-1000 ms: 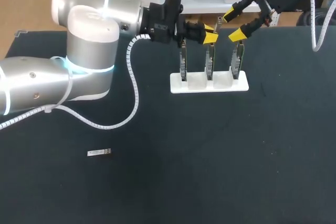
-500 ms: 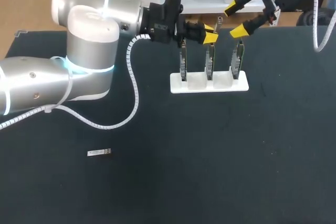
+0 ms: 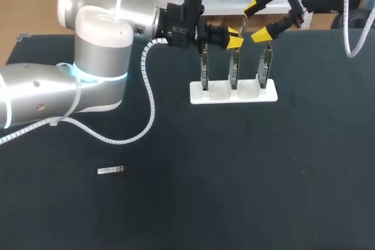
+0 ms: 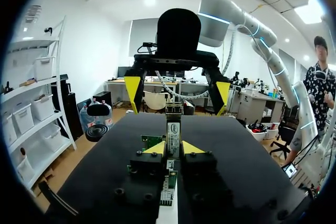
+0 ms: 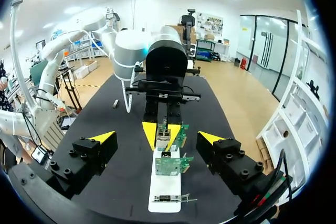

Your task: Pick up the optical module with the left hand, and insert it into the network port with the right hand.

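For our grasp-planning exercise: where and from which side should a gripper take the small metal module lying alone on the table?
Probably from straight above, fingers closing across its two long sides near the middle: the module lies flat on the table, thin and long.

The table [image 3: 246,174] wore a matt black, cloth-like cover. My left arm [image 3: 94,21] had a smooth, glossy silver-white shell, with a ribbed white plastic hose [image 3: 151,99] trailing from it. The stand [image 3: 232,93] looked like smooth white plastic, and its cards [image 5: 170,163] were bare green circuit board. The optical module [image 4: 173,137] showed dull metal under a paper label.
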Action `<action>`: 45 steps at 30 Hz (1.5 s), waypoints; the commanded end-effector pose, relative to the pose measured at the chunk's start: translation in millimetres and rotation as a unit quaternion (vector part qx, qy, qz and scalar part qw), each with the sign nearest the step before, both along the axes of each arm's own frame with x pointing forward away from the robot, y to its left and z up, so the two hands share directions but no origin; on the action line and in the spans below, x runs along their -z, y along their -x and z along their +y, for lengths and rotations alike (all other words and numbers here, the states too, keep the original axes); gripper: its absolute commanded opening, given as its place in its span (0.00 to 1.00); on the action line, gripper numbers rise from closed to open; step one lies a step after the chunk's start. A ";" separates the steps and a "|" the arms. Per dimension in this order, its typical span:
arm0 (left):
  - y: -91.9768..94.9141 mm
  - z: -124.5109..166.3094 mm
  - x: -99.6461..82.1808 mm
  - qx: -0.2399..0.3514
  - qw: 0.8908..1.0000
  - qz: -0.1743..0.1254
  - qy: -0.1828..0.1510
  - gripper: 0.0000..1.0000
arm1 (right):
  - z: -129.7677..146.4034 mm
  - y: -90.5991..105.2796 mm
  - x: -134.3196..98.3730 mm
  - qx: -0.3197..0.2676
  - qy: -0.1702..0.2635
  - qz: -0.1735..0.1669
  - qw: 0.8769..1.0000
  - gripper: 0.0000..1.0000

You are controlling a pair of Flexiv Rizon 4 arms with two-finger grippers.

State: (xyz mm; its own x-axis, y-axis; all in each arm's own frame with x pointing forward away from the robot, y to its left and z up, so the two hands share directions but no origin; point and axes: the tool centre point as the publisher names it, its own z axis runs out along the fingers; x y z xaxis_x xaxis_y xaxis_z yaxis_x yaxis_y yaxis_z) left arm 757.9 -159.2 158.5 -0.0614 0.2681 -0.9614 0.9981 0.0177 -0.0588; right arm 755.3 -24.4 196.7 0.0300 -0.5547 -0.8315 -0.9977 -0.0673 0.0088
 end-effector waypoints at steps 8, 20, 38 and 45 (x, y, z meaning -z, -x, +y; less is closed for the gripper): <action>-0.3 0.3 -0.2 0.001 1.000 0.000 0.000 0.00 | 6.5 -5.6 1.1 -0.011 -0.003 0.002 1.000 1.00; -0.3 0.3 -0.2 0.001 1.000 0.000 0.000 0.00 | 8.0 -9.1 1.9 -0.008 -0.001 -0.001 1.000 1.00; -0.3 0.3 -0.2 0.001 1.000 0.000 0.000 0.00 | 11.7 -9.0 2.5 0.004 0.000 -0.001 1.000 1.00; -0.3 0.3 -0.2 0.001 1.000 0.000 0.000 0.00 | 12.7 -9.8 2.6 0.005 0.000 -0.002 1.000 1.00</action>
State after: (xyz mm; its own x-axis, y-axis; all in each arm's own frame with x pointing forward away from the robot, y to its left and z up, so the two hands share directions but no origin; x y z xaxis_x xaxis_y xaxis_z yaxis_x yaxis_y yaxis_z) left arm 757.9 -159.2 158.5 -0.0614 0.2681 -0.9614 0.9981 0.0177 -0.0588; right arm 766.5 -12.3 194.3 0.0273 -0.5546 -0.8317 -0.9982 -0.0601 0.0074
